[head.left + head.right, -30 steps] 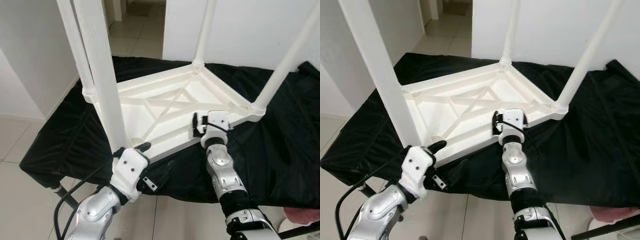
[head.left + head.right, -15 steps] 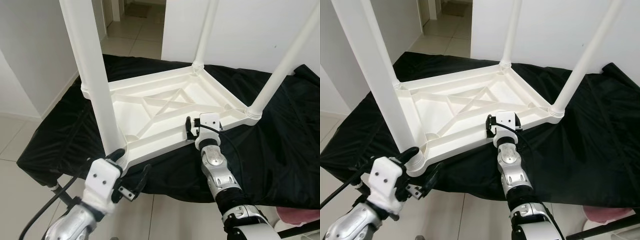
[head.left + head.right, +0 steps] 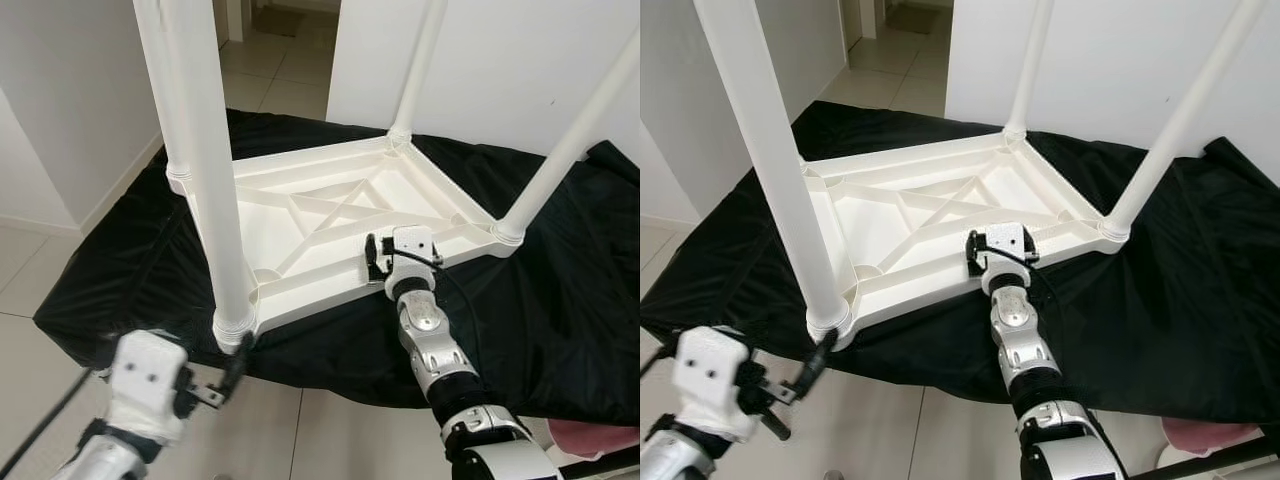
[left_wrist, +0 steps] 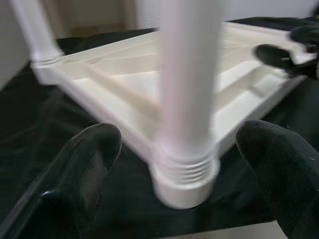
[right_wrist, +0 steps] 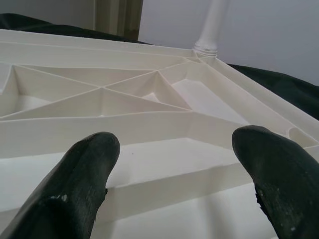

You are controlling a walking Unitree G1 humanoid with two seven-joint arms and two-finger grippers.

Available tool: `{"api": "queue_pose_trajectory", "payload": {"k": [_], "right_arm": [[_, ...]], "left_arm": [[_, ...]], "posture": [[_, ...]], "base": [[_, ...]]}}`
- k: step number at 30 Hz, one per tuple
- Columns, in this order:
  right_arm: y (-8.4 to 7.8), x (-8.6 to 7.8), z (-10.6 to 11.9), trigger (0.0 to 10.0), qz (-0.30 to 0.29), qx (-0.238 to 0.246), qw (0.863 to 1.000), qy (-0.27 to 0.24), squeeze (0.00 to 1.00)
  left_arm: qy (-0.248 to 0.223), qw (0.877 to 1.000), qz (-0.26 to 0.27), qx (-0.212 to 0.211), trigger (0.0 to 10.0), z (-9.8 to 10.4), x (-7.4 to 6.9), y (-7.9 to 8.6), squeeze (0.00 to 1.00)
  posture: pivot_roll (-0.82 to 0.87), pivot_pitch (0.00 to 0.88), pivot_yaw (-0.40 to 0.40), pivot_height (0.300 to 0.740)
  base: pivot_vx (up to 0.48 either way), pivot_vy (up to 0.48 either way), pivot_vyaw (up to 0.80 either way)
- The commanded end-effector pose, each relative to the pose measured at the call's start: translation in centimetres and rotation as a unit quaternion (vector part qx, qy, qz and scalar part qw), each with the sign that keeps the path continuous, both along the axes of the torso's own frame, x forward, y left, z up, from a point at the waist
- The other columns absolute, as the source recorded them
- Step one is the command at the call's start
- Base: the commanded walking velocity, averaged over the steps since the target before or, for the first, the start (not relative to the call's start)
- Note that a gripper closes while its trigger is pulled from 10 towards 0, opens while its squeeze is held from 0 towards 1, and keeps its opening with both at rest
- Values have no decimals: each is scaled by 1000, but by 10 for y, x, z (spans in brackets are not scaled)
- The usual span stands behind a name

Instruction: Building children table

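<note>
While the right gripper (image 3: 985,252), fingers apart, rests at the upturned white plastic table (image 3: 300,215), the spread left gripper (image 3: 232,362) should check the nearest leg (image 3: 205,170) is seated.

Upturned children's table (image 3: 330,215) on a cloth-draped surface (image 3: 130,280), legs up.
The nearest leg (image 3: 205,170) rises at the table's front left corner, with the left gripper (image 3: 232,365) just below and in front of it; the right gripper (image 3: 385,255) sits at the table's front edge.

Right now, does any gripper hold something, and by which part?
Nothing is held. The left gripper is open near the table leg; the right gripper is open at the tabletop's edge.
</note>
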State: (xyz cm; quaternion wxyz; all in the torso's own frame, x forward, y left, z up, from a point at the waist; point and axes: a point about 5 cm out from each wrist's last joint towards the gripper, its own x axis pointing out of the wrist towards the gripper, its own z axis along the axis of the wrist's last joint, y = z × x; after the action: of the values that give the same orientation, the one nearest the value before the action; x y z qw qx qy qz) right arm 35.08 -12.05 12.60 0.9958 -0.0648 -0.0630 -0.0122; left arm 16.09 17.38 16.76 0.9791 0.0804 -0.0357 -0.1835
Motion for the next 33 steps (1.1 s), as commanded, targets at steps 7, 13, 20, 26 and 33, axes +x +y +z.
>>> {"api": "queue_pose_trajectory", "payload": {"k": [7, 13, 20, 26, 33], "right_arm": [[1, 2, 0, 10000, -4, 7, 1000, -4, 0], [-4, -4, -1, 10000, -14, 14, 1000, -12, 0], [-8, -14, -5, 10000, -36, 16, 999, -20, 0], [-12, -20, -6, 10000, -57, 28, 998, -27, 0], [-21, -22, -3, 10000, -68, 22, 997, -32, 0]], "left_arm": [[-31, 991, 128, -24, 10000, 4, 15, 23, 0], [-46, 990, 131, -29, 10000, 6, 31, 19, 0], [-63, 988, 142, -26, 10000, 5, 51, 5, 0], [-67, 986, 149, -28, 10000, 0, 65, -7, 0], [-60, 983, 174, -20, 10000, -7, 64, 6, 0]], "posture": [[250, 32, -65, 740], [228, 34, -56, 740], [197, 32, -42, 740], [169, 31, -29, 740], [140, 38, -21, 740]], "base": [[0, 0, 0], [0, 0, 0], [0, 0, 0], [0, 0, 0], [0, 0, 0]]}}
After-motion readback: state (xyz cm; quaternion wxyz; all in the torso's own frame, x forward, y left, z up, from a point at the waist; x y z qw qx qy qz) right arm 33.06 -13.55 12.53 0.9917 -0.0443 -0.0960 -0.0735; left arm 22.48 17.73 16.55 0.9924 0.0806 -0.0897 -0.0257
